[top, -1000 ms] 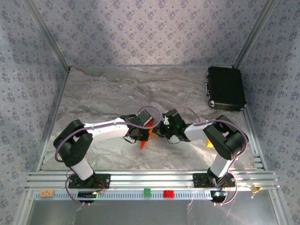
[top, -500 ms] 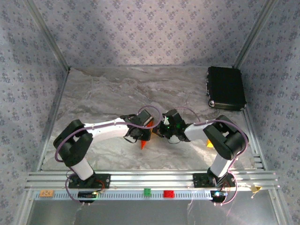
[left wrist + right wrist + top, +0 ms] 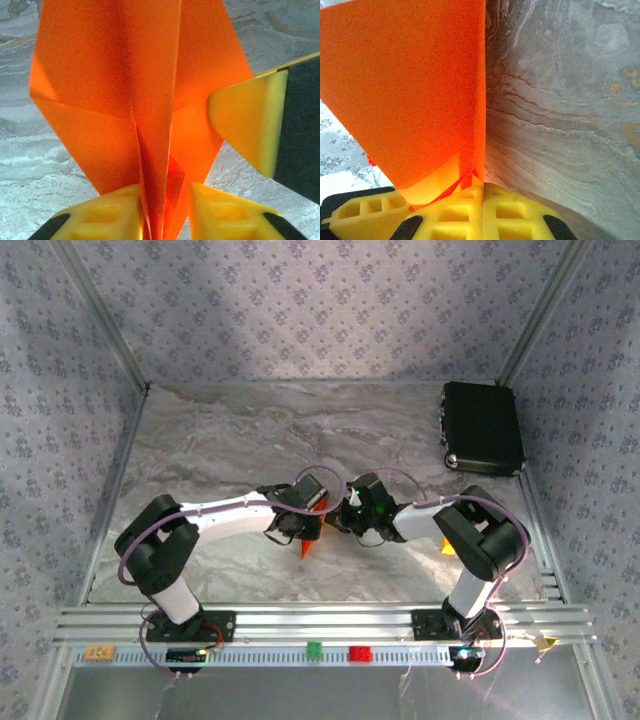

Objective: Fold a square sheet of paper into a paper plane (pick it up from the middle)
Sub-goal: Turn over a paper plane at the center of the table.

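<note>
The square sheet of paper, bright orange, is folded into a pointed paper plane [image 3: 307, 546] [image 3: 125, 75] [image 3: 410, 85] with a centre crease. It hangs between both grippers just above the table's middle, tip toward the near edge. My left gripper [image 3: 316, 524] [image 3: 165, 196] straddles the crease with its jaws slightly apart. One finger [image 3: 115, 215] touches the folds and a thin gap shows at the other. My right gripper [image 3: 340, 521] [image 3: 483, 187] is shut on the paper's folded edge. One of its fingers [image 3: 247, 120] lies against the wing in the left wrist view.
A black box [image 3: 483, 427] lies at the back right. A small yellow-orange block [image 3: 447, 545] sits beside the right arm. Green [image 3: 314, 648] and red [image 3: 359, 653] blocks rest on the front rail. Patterned walls close in the marble table [image 3: 220, 440].
</note>
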Controlling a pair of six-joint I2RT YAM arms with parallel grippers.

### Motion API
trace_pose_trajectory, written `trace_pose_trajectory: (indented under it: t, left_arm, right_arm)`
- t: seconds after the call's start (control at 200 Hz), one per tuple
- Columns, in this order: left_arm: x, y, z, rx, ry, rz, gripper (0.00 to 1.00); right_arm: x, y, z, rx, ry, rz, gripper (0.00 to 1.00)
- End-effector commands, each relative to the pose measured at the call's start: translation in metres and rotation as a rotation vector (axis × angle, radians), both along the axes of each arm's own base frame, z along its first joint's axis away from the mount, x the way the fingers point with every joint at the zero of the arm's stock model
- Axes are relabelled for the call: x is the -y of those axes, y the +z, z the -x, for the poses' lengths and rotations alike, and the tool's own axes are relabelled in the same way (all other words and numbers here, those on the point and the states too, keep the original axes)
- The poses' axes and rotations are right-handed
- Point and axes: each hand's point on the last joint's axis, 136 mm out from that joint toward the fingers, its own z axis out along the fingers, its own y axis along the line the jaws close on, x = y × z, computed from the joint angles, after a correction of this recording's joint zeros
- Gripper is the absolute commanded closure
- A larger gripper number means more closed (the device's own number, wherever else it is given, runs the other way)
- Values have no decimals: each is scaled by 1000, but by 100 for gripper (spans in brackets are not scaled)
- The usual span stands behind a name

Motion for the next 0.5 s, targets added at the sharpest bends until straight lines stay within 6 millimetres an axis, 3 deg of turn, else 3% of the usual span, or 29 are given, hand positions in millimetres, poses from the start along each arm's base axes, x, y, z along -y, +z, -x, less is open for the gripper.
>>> trace_pose_trajectory:
  t: [0.0,0.495]
  left_arm:
    - [1,-4,0,-7,-11,-23,76]
    - [1,-8,-3,-4,-14,-49,83]
  right_arm:
    - [0,6,-2,3,-2,-5,96]
    - [0,6,-2,2,-3,-5,96]
